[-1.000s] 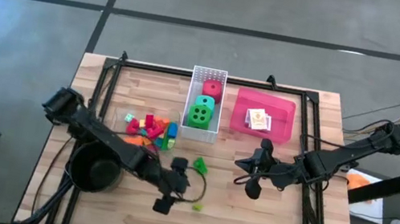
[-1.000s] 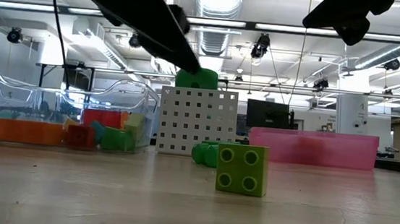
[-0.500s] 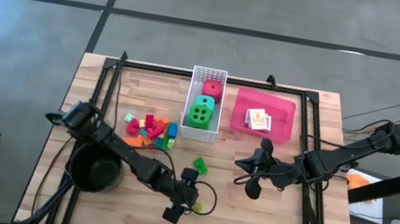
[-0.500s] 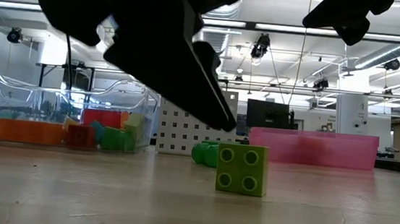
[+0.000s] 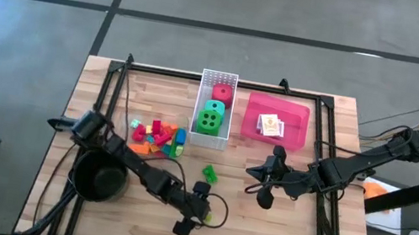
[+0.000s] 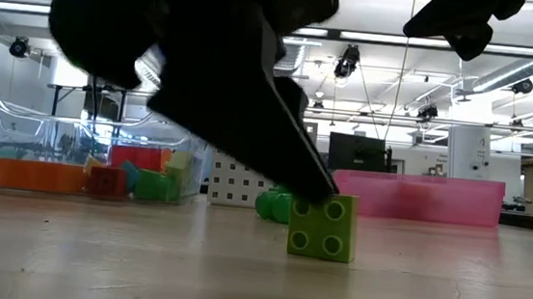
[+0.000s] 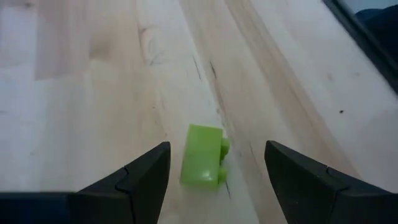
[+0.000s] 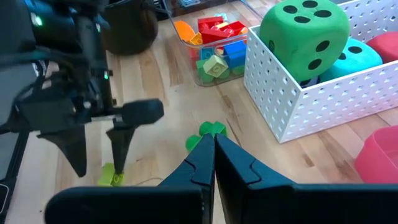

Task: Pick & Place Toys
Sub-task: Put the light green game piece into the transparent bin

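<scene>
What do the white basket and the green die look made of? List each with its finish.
White basket: looks like rigid plastic, slightly glossy, with evenly moulded square holes.
Green die: probably soft foam, matte, with rounded corners and flat black pips; its surface shows no shine.

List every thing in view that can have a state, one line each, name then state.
left gripper: open, fingers either side of the light green brick, low over the table
light green brick: lying loose on the wood, not gripped
right gripper: shut, empty, waiting near the red tray
white basket: holds three dice
red tray: holds a card pack
clear bin: holds mixed bricks
</scene>
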{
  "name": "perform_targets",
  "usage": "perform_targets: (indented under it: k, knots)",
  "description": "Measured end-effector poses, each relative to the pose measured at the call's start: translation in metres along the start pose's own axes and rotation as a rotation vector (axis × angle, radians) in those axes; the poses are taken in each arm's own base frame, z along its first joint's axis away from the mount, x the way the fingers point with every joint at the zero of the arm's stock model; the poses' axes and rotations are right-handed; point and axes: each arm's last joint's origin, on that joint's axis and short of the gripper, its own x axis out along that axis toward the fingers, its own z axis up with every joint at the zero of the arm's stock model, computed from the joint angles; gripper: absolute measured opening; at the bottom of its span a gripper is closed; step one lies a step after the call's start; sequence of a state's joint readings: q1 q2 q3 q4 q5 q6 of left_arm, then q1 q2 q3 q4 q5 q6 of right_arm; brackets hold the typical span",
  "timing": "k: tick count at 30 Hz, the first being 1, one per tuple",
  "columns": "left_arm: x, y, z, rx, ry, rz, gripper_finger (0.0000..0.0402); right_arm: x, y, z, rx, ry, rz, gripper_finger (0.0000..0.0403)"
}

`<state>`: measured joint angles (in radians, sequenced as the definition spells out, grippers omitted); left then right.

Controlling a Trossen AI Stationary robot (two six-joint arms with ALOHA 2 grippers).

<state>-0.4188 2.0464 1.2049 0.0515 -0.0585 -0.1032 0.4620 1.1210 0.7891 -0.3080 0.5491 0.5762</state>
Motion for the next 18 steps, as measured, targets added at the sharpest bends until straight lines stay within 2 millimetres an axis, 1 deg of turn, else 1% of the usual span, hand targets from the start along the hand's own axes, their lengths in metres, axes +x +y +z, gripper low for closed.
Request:
perform_targets:
  k: [2, 5, 18]
  knots:
    - [0.008, -0.001, -0.004, 0.001, -0.003, -0.002, 0.0262, 0.000, 0.000, 0.000, 0.000, 0.000, 0.000, 0.0008]
    - [0.015, 0.000, -0.010, 0.003, 0.015, 0.001, 0.0262, 0.000, 0.000, 0.000, 0.000, 0.001, 0.000, 0.0008]
    - [0.016, -0.001, -0.008, 0.000, -0.020, -0.004, 0.0262, 0.000, 0.000, 0.000, -0.001, 0.001, 0.000, 0.0008]
